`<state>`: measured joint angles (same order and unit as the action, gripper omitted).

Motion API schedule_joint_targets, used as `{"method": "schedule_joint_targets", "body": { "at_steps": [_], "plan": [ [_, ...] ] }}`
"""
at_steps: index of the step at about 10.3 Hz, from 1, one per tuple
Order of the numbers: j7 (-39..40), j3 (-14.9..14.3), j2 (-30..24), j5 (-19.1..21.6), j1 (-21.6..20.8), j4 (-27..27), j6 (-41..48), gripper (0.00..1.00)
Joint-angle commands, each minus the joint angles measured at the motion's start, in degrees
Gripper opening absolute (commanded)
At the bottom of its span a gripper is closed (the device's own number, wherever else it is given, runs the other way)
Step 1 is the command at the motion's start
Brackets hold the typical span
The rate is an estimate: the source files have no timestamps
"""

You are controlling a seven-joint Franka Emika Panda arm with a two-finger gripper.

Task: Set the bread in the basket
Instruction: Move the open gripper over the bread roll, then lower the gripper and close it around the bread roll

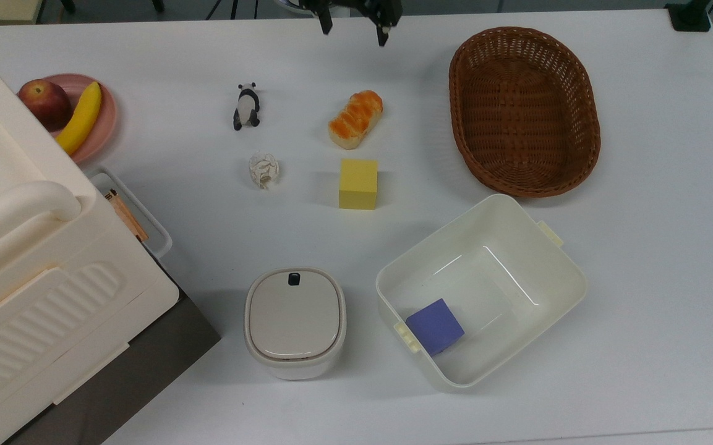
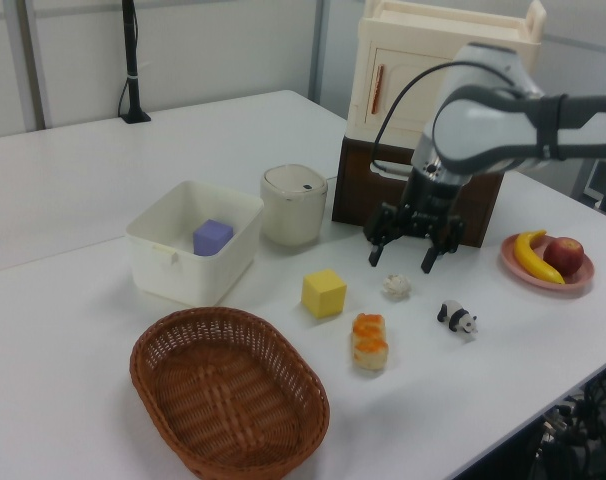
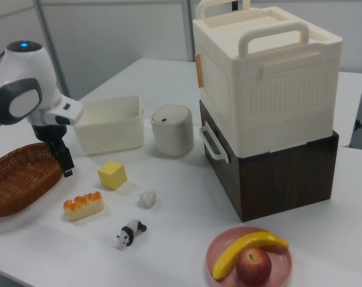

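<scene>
In the left view, the basket [image 2: 229, 391] is sitting nearest, empty. The bread [image 2: 369, 341] is lying on the table [image 2: 73, 200] at its 2 o'clock, just beside the yellow cube [image 2: 324, 292]. I am holding my gripper [image 2: 403, 255] spread, empty, hanging above at the bread's 12 o'clock.

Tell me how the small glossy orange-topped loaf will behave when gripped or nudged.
The bread is oblong and lies flat on the white table, so it probably won't roll. Its glossy ridged top may slip, so gripping the pale sides looks safer. It looks light and may slide if the open gripper nudges it.
</scene>
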<state>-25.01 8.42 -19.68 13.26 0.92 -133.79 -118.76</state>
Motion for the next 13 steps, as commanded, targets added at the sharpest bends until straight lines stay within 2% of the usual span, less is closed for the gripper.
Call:
{"method": "schedule_joint_targets", "body": {
  "at_steps": [1, 3, 5, 8, 13],
  "plan": [
    [-10.8, 0.1, 4.9, 1.3, -2.4, -1.3, -8.4, 1.0],
    [-16.6, 0.1, 8.1, 0.4, -4.6, -1.1, -10.4, 1.0],
    [-17.0, 0.1, 12.4, -0.4, -6.1, -0.7, -11.8, 1.0],
    [-21.2, 0.1, 16.5, -4.8, -6.3, -0.7, -13.5, 1.0],
    [-21.4, 0.1, 18.1, -8.2, -5.7, -0.7, -13.5, 1.0]
  ]
}}
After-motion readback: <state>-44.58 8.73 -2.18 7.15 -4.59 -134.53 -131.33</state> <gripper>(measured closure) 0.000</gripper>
